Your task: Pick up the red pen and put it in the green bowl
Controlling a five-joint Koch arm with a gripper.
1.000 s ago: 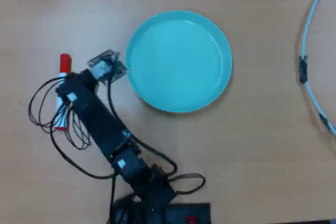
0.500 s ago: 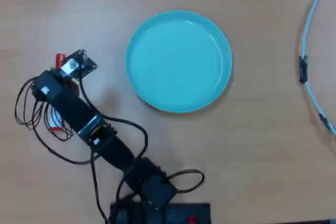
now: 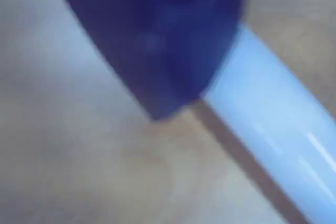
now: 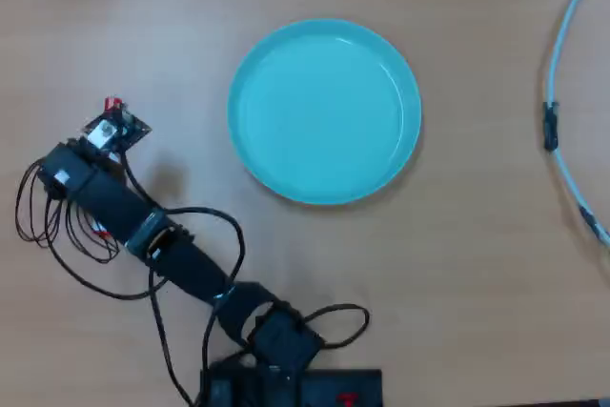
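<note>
The green bowl (image 4: 324, 110), a shallow turquoise dish, sits empty at the upper middle of the table in the overhead view. My gripper (image 4: 111, 123) is far to its left, reaching toward the table's left side. A small red end of the red pen (image 4: 112, 104) sticks out just beyond the gripper; its other end shows on the near side, among the wire loops. In the blurred wrist view, a dark blue jaw tip (image 3: 157, 111) lies across the pen's white barrel (image 3: 273, 114), which runs to the lower right close to the wood. The other jaw does not show.
A white cable (image 4: 560, 64) with a black clip (image 4: 550, 127) curves along the right edge of the overhead view. My arm's black wires (image 4: 57, 226) loop at the left, and its base (image 4: 286, 383) stands at the bottom edge.
</note>
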